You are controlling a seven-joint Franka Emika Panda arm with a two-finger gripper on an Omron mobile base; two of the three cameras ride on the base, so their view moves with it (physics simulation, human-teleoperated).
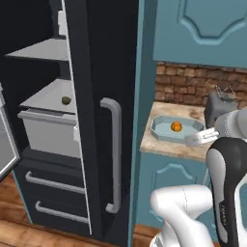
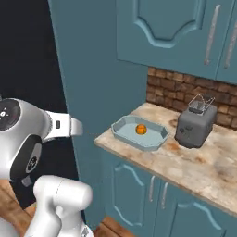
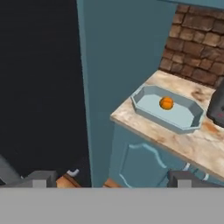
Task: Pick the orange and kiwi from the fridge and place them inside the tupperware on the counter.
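The orange lies inside the pale blue-grey tupperware on the beige counter. On a light grey shelf of the open fridge rests the olive-brown kiwi. My gripper hangs open and empty in front of the counter's edge, back from the tupperware. Its two dark fingertips stand wide apart.
A dark grey toaster stands right of the tupperware. A tall teal panel separates fridge and counter. The closed fridge door carries a grey handle. Teal cabinets hang above the brick wall.
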